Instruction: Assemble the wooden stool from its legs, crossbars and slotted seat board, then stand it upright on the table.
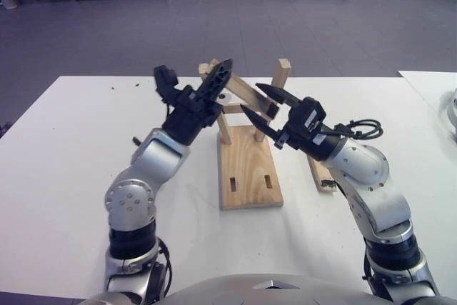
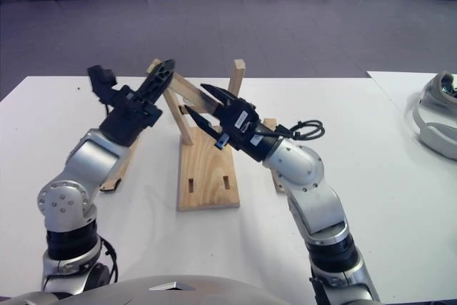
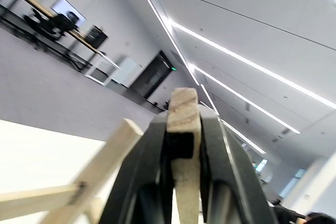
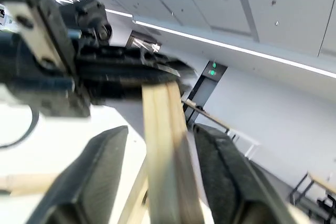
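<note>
**Left gripper holds the bar, right gripper sits wide around it**

Left gripper [image 1: 223, 71] is pinched tight on the top end of a slanted wooden bar [image 2: 187, 91]. Its two black fingers [image 3: 149, 177] press on both sides of the wood. Below this gripper's arm, a loose wooden piece [image 2: 118, 169] lies flat on the white table [image 1: 71, 148].

From the left gripper, the bar slopes down to the right gripper [image 1: 251, 98]. That gripper is spread wide. One finger [image 4: 100, 182] is on each side of the bar, with a gap between the wood and each finger.

Under both grippers, the seat board [image 1: 246, 169] lies flat on the table. Two dark slots [image 1: 232, 183] show in the end of the board that is nearer the robot than the grippers. At the far end, right below the grippers, wooden legs rise from the board. I cannot tell if they sit in slots.

Just past the right gripper stands an upright leg [image 1: 283, 74]. Beside the right arm, another wooden piece [image 1: 323, 175] lies on the table.

Far to the right of both grippers, a white and grey thing [image 2: 437, 116] rests on the next table.

High on the wall behind the bar glows a small green sign [image 4: 212, 69]. It is too small to read.
</note>
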Controlling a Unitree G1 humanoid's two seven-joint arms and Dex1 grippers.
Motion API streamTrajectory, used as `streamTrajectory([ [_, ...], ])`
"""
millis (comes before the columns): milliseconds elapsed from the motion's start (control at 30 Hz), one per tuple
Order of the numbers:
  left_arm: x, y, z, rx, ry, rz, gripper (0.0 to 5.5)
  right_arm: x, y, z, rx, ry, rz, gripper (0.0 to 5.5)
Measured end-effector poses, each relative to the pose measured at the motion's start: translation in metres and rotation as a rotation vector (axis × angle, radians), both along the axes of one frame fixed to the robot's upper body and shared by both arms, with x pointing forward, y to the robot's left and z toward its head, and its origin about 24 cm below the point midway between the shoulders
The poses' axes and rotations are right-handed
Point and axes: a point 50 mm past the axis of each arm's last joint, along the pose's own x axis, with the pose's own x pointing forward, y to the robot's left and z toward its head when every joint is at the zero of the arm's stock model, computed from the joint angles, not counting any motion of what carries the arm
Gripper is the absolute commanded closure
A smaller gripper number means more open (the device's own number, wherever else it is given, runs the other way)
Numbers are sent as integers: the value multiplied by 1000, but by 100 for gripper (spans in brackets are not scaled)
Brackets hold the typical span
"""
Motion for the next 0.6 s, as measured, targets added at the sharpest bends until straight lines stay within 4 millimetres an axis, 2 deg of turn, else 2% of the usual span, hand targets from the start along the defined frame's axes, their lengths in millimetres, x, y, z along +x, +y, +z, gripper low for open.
streamTrajectory([
  [67,-9,25,-8,53,-7,81,510,-1,-9,-9,-7,40,-48,240],
  [133,-16,58,-20,192,-16,180,510,-1,-18,-21,-9,83,-94,239],
  [233,-1,138,-54,534,96,466,510,0,-31,-49,-27,166,-165,239],
  [267,5,150,-63,568,125,500,510,1,-32,-57,-39,186,-177,239],
  [333,22,167,-82,572,187,521,510,4,-35,-72,-53,212,-191,239],
  [400,38,168,-96,545,212,504,510,5,-38,-87,-71,242,-210,239],
  [500,43,164,-112,496,244,480,510,5,-39,-97,-59,256,-223,239],
  [600,43,164,-115,463,246,491,510,4,-36,-102,-64,252,-226,239],
])
